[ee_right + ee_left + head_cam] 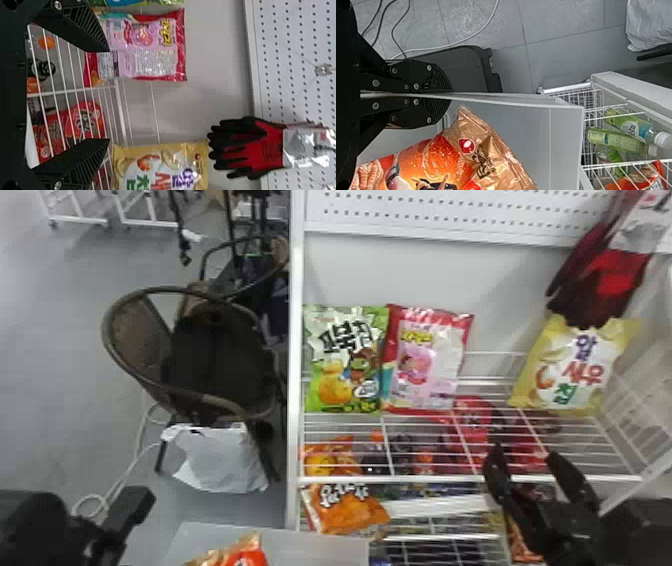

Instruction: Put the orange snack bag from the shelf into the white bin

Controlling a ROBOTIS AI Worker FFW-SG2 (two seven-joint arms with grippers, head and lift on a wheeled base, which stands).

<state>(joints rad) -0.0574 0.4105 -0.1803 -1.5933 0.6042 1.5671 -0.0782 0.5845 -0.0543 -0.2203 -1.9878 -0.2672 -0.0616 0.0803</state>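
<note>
In the head view an orange snack bag [345, 507] leans out below the top rack's front edge, with more orange packaging [325, 462] behind the wires. The white bin [310, 545] stands at the bottom edge, holding a red-and-gold bag [240, 555]. My left gripper [131, 506] is at lower left; in the left wrist view that gripper [447, 95] is shut on the rim of the bin [526, 130], beside the bag [431, 158] inside. My right gripper [522, 455] is open before the rack's right part; in the right wrist view the gripper [109, 95] has nothing between its fingers.
Green [345, 360], pink [425, 365] and yellow [575, 365] bags stand on the wire rack [470, 478]. Red-black gloves [600, 285] hang above the yellow one. A chair [135, 325] and white plastic bag [220, 460] are left of the rack's post.
</note>
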